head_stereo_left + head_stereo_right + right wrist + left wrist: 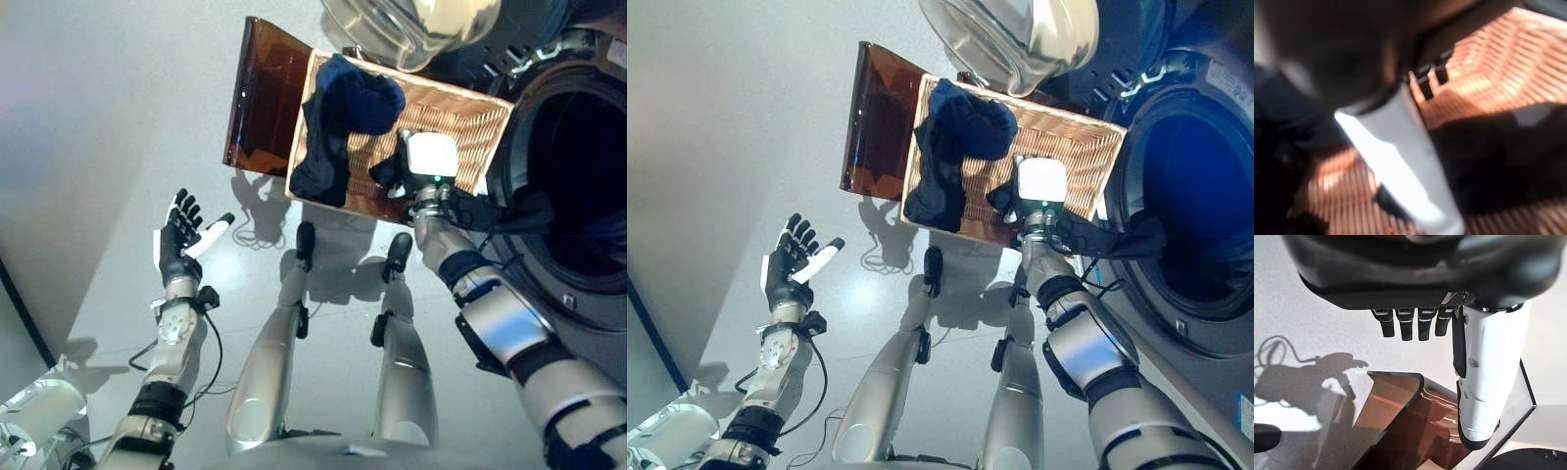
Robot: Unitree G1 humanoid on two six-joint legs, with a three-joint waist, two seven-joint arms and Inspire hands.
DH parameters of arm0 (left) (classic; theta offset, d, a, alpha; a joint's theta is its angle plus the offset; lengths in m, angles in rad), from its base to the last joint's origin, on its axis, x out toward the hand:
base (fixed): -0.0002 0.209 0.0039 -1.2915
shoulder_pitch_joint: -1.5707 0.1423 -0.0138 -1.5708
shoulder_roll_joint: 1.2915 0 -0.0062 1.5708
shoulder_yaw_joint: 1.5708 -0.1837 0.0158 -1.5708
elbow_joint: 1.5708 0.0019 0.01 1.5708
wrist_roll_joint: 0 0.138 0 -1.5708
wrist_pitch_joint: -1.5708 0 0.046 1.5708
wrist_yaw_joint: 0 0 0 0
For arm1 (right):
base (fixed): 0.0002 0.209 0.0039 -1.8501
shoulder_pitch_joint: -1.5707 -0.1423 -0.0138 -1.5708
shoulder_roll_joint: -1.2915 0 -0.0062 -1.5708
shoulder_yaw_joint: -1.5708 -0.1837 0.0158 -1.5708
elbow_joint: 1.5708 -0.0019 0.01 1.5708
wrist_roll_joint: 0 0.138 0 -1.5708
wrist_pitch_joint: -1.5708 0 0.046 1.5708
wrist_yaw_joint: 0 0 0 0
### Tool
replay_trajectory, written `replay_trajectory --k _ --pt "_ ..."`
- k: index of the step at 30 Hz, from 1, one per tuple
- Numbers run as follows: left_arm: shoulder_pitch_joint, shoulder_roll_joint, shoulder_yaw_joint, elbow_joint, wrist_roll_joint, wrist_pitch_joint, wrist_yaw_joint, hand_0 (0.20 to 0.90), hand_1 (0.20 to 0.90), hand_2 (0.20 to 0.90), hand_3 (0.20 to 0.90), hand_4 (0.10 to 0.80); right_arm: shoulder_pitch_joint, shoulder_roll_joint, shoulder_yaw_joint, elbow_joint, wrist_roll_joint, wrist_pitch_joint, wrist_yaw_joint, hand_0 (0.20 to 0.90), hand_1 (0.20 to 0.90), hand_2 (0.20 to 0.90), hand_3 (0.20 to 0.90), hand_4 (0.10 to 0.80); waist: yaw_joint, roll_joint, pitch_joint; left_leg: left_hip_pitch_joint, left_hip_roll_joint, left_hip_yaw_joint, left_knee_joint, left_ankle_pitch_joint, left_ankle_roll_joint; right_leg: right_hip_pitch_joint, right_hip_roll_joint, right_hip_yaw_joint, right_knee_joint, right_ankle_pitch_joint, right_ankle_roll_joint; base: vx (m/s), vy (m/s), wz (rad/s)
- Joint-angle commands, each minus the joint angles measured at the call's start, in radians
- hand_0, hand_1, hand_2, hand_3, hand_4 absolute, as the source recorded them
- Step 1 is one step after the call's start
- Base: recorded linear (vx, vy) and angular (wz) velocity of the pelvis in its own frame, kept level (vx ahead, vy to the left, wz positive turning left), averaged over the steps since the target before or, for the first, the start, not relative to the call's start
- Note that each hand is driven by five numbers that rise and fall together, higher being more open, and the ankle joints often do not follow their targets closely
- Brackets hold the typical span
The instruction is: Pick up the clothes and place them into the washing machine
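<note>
Wicker laundry basket (470, 122) on the grey floor (108, 147), just beside the front-loading washing machine (588, 196), whose round drum opening (593, 186) stands dark and uncovered on the right. Above the basket, the machine's glass door (411, 24), swung open. Against the basket's left side, a translucent brown plastic panel (265, 98).

Dark navy garment (343, 113) lying inside the basket along its left side, bunched at the top. A second dark cloth (509, 211) trailing from the basket's near right corner toward the drum opening, lying across the machine's rim.

Right hand (426, 162) reaching into the basket near its right end, white-covered thumb visible, with dark fabric just beside it; right wrist view too blurred to tell whether the fingers grip anything or are spread.

Left hand (181, 235) raised over bare floor, well apart from the basket, fingers straight and spread, thumb out to the side, holding nothing.
</note>
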Motion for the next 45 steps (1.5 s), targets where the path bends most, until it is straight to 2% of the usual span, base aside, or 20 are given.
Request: replay_trajectory --k 1,6,7,8,9,10,29,35,39,45 --pt "0.002 0.083 0.054 -0.120 0.026 -0.080 0.045 0.900 0.900 0.900 0.900 0.800 -0.100 -0.013 0.011 0.078 0.018 0.062 0.026 0.900 0.900 0.900 0.900 0.800 0.019 0.006 0.017 -0.090 -0.033 0.032 0.117 -0.087 -0.074 -0.055 -0.010 0.006 0.053 -0.016 -0.014 0.000 0.000 0.00" --pt "0.000 0.086 0.061 -0.125 0.030 -0.074 0.051 0.900 0.900 0.900 0.900 0.800 -0.113 -0.010 0.012 0.093 0.009 0.082 0.024 0.900 0.900 0.900 0.900 0.800 0.019 0.006 0.021 -0.104 -0.033 0.030 0.117 -0.084 -0.074 -0.068 -0.009 0.006 0.048 -0.011 -0.013 0.000 0.000 0.00" --pt "-0.001 0.089 0.066 -0.129 0.033 -0.071 0.053 0.900 0.900 0.900 0.900 0.800 -0.123 -0.009 0.012 0.100 0.002 0.094 0.026 0.757 0.757 0.757 0.757 0.698 0.019 0.005 0.024 -0.111 -0.033 0.032 0.114 -0.082 -0.075 -0.075 -0.008 0.005 0.042 -0.005 -0.012 0.000 0.000 0.00" --pt "-0.001 0.089 0.066 -0.129 0.033 -0.071 0.053 0.900 0.900 0.900 0.900 0.800 -0.123 -0.009 0.012 0.100 0.002 0.094 0.026 0.711 0.711 0.711 0.711 0.665 0.019 0.005 0.024 -0.111 -0.033 0.032 0.114 -0.082 -0.075 -0.076 -0.008 0.005 0.042 -0.005 -0.012 -0.005 0.004 -0.03" --pt "-0.002 0.093 0.071 -0.133 0.040 -0.066 0.057 0.900 0.900 0.900 0.900 0.800 -0.137 -0.006 0.016 0.110 -0.009 0.107 0.036 0.381 0.381 0.381 0.381 0.429 0.019 0.005 0.027 -0.115 -0.031 0.033 0.107 -0.078 -0.078 -0.079 -0.007 0.003 0.031 0.001 -0.011 0.000 0.000 0.00" --pt "0.000 0.093 0.073 -0.134 0.041 -0.065 0.057 0.900 0.900 0.900 0.900 0.800 -0.140 -0.006 0.016 0.111 -0.012 0.109 0.038 0.200 0.200 0.200 0.200 0.300 0.018 0.005 0.027 -0.116 -0.031 0.033 0.106 -0.077 -0.077 -0.079 -0.007 0.003 0.029 0.002 -0.011 0.000 0.000 0.00" --pt "0.010 0.097 0.104 -0.129 0.053 -0.061 0.054 0.900 0.900 0.900 0.900 0.800 -0.115 -0.001 0.001 0.097 -0.017 0.112 0.046 0.200 0.200 0.200 0.200 0.300 0.008 0.004 0.011 -0.113 -0.030 0.040 0.117 -0.083 -0.078 -0.078 -0.004 0.011 0.034 -0.003 -0.015 0.000 0.000 0.00" --pt "0.016 0.093 0.116 -0.115 0.059 -0.058 0.057 0.900 0.900 0.900 0.900 0.800 -0.055 -0.024 -0.051 0.039 0.034 0.084 0.011 0.200 0.200 0.200 0.200 0.300 -0.004 -0.003 0.008 -0.089 -0.024 0.043 0.114 -0.088 -0.080 -0.057 -0.001 0.010 0.039 -0.009 -0.016 0.007 -0.011 -0.02" --pt "0.011 0.074 0.132 -0.086 0.064 -0.062 0.077 0.900 0.900 0.900 0.900 0.800 0.069 -0.048 -0.161 -0.102 0.163 0.012 -0.064 0.200 0.200 0.200 0.200 0.300 -0.029 -0.016 -0.003 -0.073 -0.019 0.048 0.113 -0.088 -0.081 -0.043 0.001 0.012 0.041 -0.012 -0.015 0.013 -0.016 -0.02" --pt "0.026 0.043 0.136 -0.040 0.078 -0.067 0.109 0.900 0.900 0.900 0.900 0.800 0.380 -0.055 -0.336 -0.440 0.414 -0.203 -0.087 0.200 0.200 0.200 0.200 0.300 -0.078 -0.036 -0.012 -0.031 -0.012 0.052 0.123 -0.106 -0.080 -0.003 0.004 0.014 0.056 -0.030 -0.016 0.026 -0.039 -0.05"
